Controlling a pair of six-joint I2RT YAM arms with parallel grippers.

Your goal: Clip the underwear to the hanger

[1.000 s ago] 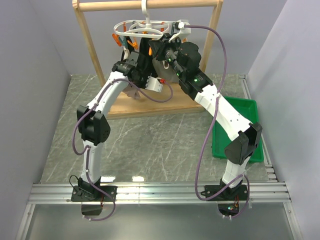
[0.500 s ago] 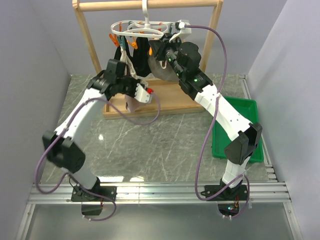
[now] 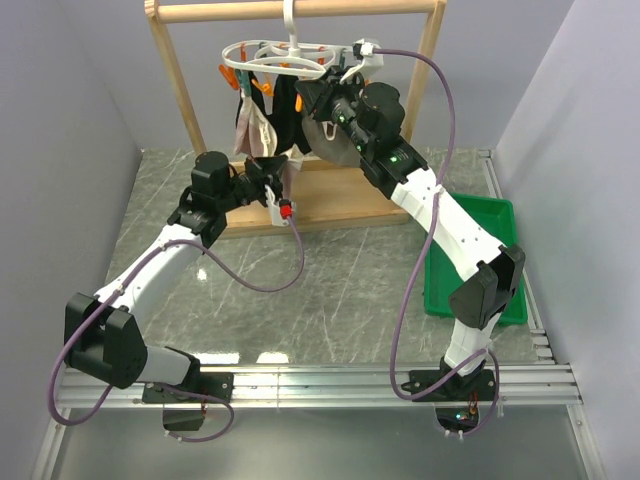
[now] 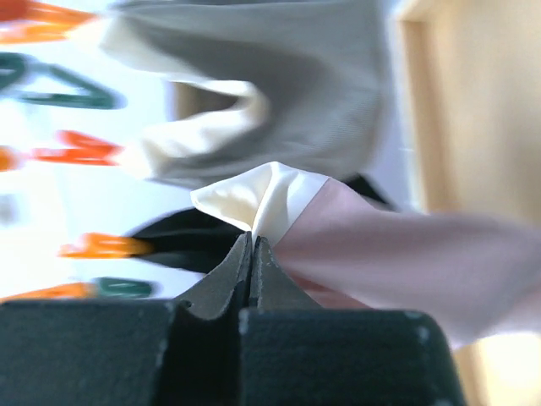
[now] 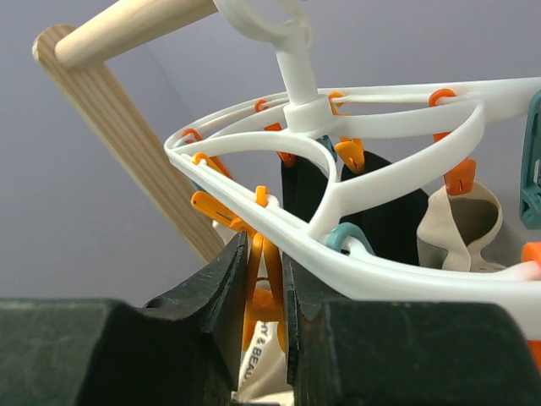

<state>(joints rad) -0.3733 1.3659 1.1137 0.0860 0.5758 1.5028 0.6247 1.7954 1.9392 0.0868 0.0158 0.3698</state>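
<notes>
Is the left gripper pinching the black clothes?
No, the left gripper is shut on the pink underwear, right at the corner of its cream waistband.

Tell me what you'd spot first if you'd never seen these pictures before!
The white clip hanger, with its orange and teal pegs, catches the eye first, hanging from the wooden rack at the back. The right gripper squeezes an orange peg on it. Just below and to the left, the left gripper pinches the pink underwear by its cream waistband.
</notes>
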